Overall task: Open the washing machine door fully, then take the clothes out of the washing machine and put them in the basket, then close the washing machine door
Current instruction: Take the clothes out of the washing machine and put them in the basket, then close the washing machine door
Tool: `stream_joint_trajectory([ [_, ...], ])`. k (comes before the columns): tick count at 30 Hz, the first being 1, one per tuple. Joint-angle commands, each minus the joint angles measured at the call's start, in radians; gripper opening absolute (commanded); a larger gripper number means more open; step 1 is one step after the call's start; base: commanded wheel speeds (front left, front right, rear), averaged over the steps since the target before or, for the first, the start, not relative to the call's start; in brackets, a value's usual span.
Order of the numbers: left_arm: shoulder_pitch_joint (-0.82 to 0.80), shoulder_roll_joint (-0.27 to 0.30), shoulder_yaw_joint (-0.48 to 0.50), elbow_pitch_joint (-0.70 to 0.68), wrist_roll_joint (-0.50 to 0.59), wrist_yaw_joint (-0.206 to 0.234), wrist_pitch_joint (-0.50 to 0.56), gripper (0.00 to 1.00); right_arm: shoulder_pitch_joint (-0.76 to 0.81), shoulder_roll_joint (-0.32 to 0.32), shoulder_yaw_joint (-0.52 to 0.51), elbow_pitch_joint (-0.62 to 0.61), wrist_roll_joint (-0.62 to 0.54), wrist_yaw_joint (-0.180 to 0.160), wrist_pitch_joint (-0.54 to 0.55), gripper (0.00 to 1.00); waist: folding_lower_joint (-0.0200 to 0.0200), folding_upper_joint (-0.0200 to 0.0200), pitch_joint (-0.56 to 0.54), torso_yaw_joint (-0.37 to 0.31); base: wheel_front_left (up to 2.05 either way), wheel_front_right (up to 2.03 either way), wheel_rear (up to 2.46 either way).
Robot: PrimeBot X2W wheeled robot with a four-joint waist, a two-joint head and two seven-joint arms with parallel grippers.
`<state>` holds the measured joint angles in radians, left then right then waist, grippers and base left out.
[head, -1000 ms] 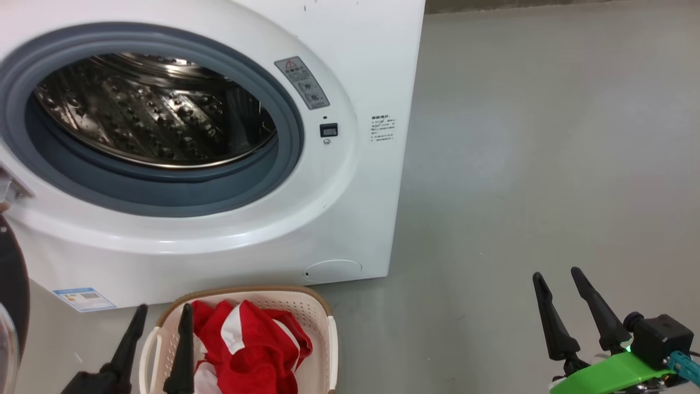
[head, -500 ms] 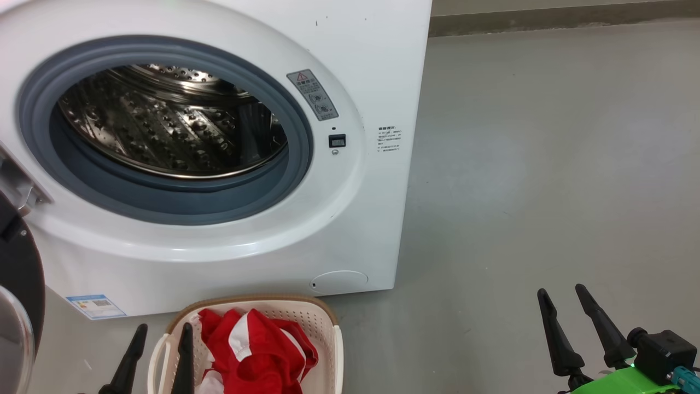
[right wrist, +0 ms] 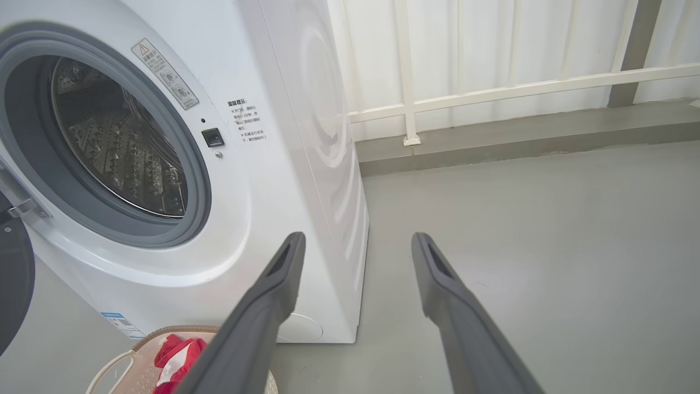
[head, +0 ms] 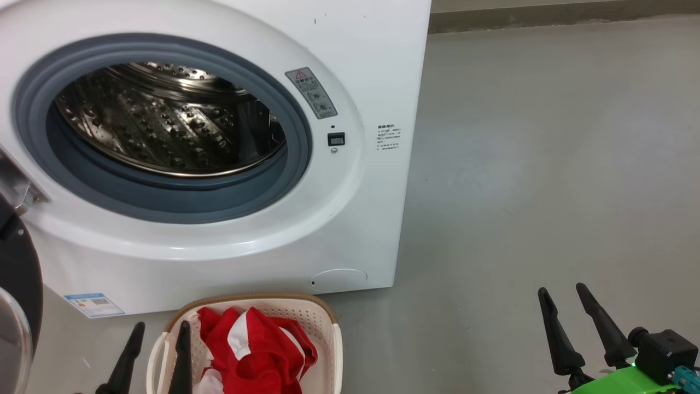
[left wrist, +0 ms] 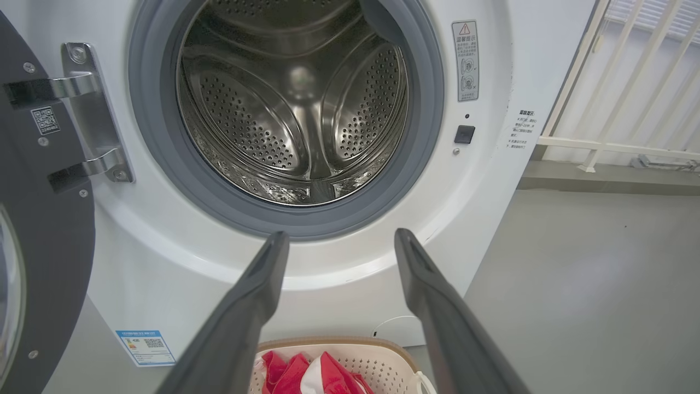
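Hanging spread & empty beside the basket (head: 328, 320) w/ the clothes (head: 257, 350) in it, left gripper (head: 163, 324) is nearer the door (head: 22, 279), just to its left; right gripper (head: 561, 288), also spread & empty, sits well apart. Door stands upright, swung out on left hinges (left wrist: 90, 109), free edge toward robot; prob. needs a rightward sweep shut against the washing machine (head: 350, 219).

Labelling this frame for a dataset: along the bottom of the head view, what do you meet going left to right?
Washing machine door → left gripper → clothes → right gripper.
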<state>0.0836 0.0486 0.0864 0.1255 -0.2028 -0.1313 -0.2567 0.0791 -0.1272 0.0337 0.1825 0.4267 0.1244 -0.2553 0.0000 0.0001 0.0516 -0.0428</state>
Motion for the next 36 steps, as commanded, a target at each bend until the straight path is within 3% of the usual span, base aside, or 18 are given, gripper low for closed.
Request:
stream_joint_trajectory([
  [1, -0.019, 0.005, 0.037, -0.031, 0.008, 0.001, -0.005, 1.00, -0.013, -0.022, 0.014, -0.026, -0.011, 0.006, -0.006, 1.00, 0.0000, -0.0001, 0.001, 0.000, 0.00, 0.00, 0.00],
  [36, -0.017, 0.002, 0.037, -0.053, -0.001, 0.001, -0.005, 1.00, -0.016, -0.016, 0.011, -0.022, -0.011, 0.006, -0.006, 1.00, 0.0000, -0.0001, -0.004, 0.007, -0.80, 0.80, 0.00],
])
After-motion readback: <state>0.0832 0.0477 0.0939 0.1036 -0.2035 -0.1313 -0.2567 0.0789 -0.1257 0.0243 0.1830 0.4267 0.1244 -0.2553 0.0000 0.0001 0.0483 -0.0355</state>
